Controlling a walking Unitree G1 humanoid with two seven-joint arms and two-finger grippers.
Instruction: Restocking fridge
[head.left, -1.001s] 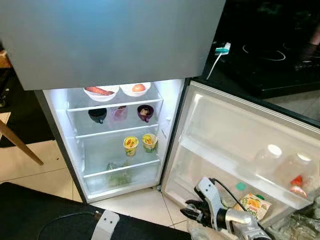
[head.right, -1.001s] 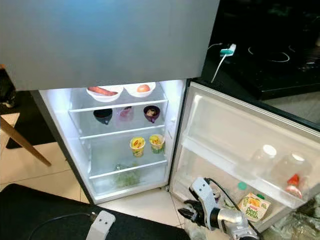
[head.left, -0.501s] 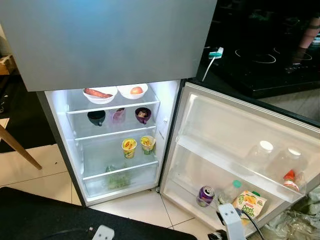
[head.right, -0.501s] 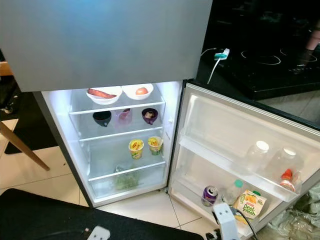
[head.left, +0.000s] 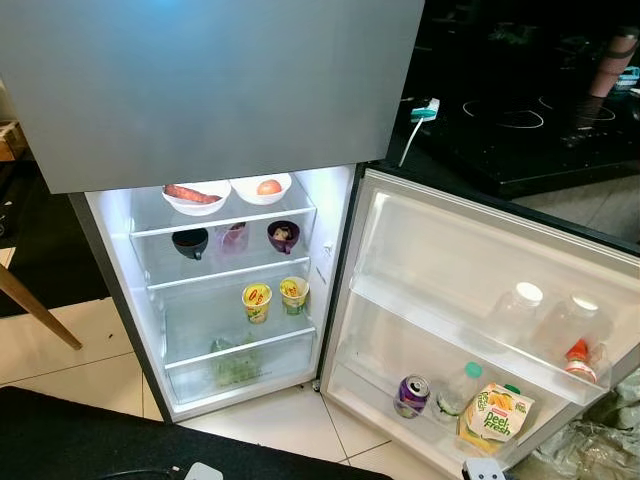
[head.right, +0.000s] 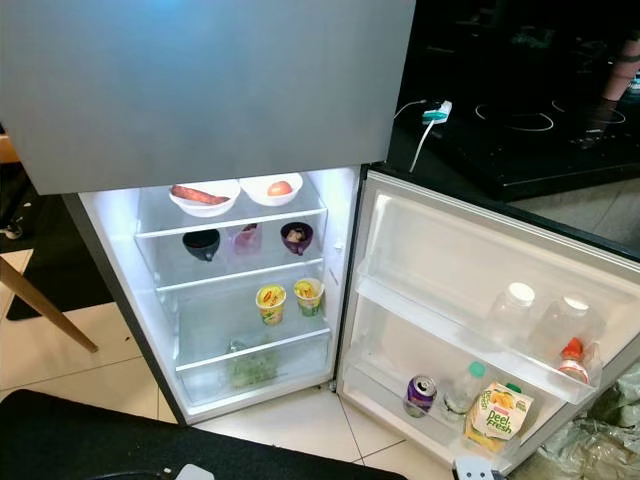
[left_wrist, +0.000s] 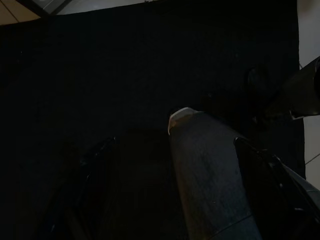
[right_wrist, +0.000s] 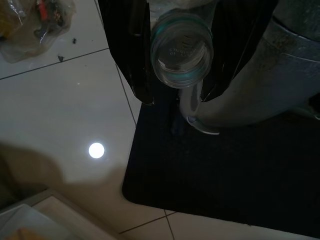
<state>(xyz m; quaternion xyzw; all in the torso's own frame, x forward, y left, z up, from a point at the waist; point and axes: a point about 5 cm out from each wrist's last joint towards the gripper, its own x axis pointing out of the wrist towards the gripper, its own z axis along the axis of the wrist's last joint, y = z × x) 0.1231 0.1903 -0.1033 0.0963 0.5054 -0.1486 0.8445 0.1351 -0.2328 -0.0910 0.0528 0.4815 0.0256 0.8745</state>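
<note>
From where I stand the fridge (head.left: 240, 290) gapes open, lit inside, its grey upper door (head.left: 210, 85) shut above. On the top shelf, at about ten o'clock from the middle of the compartment, a white bowl with a carrot (head.left: 195, 195) sits just beside a second white bowl holding an orange fruit (head.left: 262, 187). One shelf down come a dark cup (head.left: 189, 242), a pinkish glass (head.left: 234, 238) and a purple cup (head.left: 282, 236) in a row. Below them two yellow tubs (head.left: 270, 296) stand side by side, and something green (head.left: 236, 362) lies in the bottom drawer. Swinging round to three o'clock, the open door (head.left: 480, 290) carries two clear white-capped bottles (head.left: 545, 320) on its middle rack; its bottom rack, at five o'clock, holds a purple can (head.left: 411, 395), a green-capped bottle (head.left: 455, 390) and a juice carton (head.left: 497, 418). The left gripper (left_wrist: 175, 200) hangs over dark floor mat, fingers spread apart with nothing between them. The right gripper (right_wrist: 181, 55) is clamped round a clear bottle (right_wrist: 182, 50), held low above pale tiles (right_wrist: 65, 115) and the edge of the black mat (right_wrist: 225, 175).
</note>
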